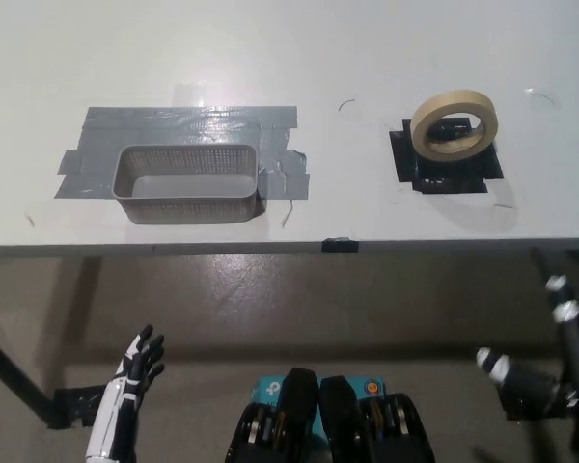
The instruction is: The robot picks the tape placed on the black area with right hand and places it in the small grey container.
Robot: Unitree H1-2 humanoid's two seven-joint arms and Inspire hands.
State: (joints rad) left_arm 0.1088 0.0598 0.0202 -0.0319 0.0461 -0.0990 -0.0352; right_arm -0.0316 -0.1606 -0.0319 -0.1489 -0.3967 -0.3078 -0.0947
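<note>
Here, my two hands hang low before the white bench [367,58], neither one touching anything on it. The roll of tape [454,122] stands tilted on the black area [420,172] at the bench's right side, its beige ring leaning so that the hollow centre faces the camera and the dark patch shows through it. Well apart from it, to the left, the small grey container [188,182] sits on a patch of grey tape [188,125] stuck to the bench top; its mesh walls are upright and nothing lies inside it. A small black marker [339,244] clings to the bench's near edge, between the container and the black area.

My left hand [138,362] is at the lower left, below the bench edge and over the brown floor [299,299], fingers [151,340] released and spread apart, grasping nothing. My right hand [521,386] is at the lower right, likewise below the bench edge and well short of the tape; it is released. The dark right arm [571,333] rises beside it at the picture's right border.
</note>
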